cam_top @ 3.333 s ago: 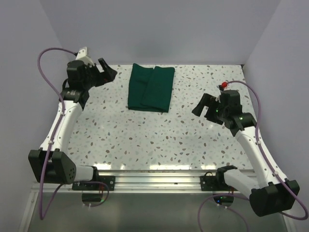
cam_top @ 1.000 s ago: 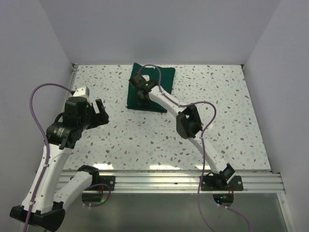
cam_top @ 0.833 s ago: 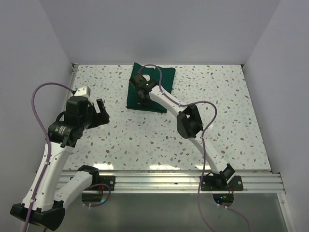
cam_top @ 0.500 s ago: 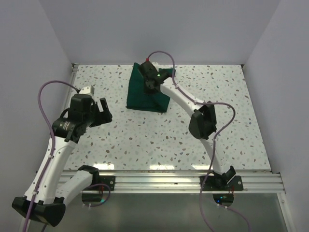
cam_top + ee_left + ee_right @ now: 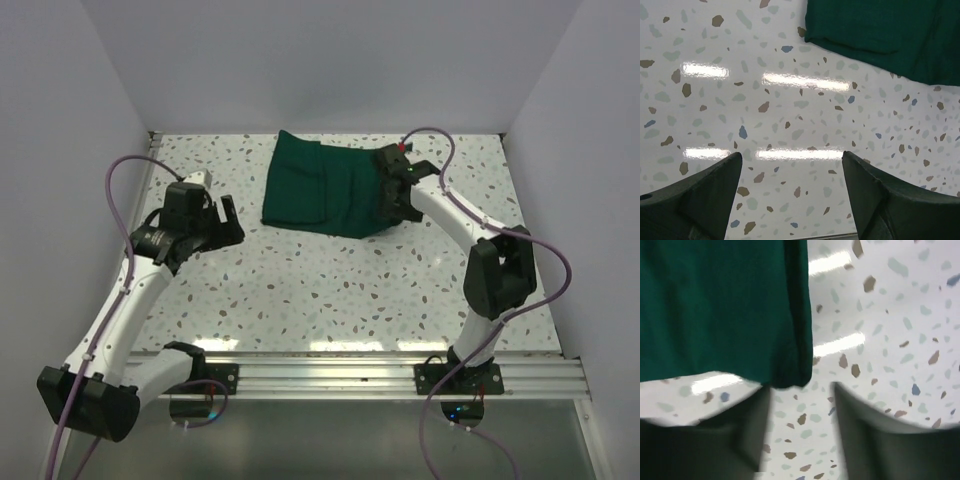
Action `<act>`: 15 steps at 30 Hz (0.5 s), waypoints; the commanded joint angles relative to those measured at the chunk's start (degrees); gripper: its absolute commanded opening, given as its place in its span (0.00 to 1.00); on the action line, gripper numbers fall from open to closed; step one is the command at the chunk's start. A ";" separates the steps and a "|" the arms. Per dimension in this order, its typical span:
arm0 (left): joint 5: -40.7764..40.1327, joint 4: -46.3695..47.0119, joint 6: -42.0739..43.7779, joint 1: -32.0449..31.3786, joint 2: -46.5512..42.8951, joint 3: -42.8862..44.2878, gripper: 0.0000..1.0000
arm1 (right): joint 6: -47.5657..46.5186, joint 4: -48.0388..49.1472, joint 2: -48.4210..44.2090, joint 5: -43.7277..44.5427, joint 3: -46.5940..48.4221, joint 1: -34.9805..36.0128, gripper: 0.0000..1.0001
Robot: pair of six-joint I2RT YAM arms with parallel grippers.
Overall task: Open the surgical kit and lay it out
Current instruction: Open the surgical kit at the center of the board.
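Speckled table (image 5: 300, 280), green cloth wrap (image 5: 320, 190) atop

Speckled terrazzo table (image 5: 300, 290) boxed by plain pale walls (image 5: 330, 60), strip-light reflections (image 5: 805, 82) on its glossy top

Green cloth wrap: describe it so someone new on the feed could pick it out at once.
On the pale speckled table, look to the far half, near the middle. The green cloth wrap lies there, with the right gripper at its right edge. It is the only dark green, soft thing in view; the arms are white and black.
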 commanded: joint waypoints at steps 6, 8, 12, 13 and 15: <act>-1.49 8.57 1.69 -3.02 8.27 0.15 0.84 | 1.85 -6.58 -2.05 7.00 -5.62 -6.24 0.98; -4.73 9.71 1.60 -6.17 12.73 1.38 0.84 | 1.06 -6.23 -3.55 7.52 -6.14 -7.38 0.98; -10.89 10.86 1.34 -13.03 23.29 8.91 0.84 | -2.54 -4.48 -8.11 3.76 -6.23 -8.44 0.98; -11.94 10.86 1.34 -14.35 25.75 10.77 0.83 | -3.07 -3.69 -8.82 2.44 -6.15 -8.44 0.98; -14.67 10.86 1.42 -17.43 33.04 16.46 0.82 | -3.69 -3.16 -10.40 -1.59 -6.32 -8.44 0.98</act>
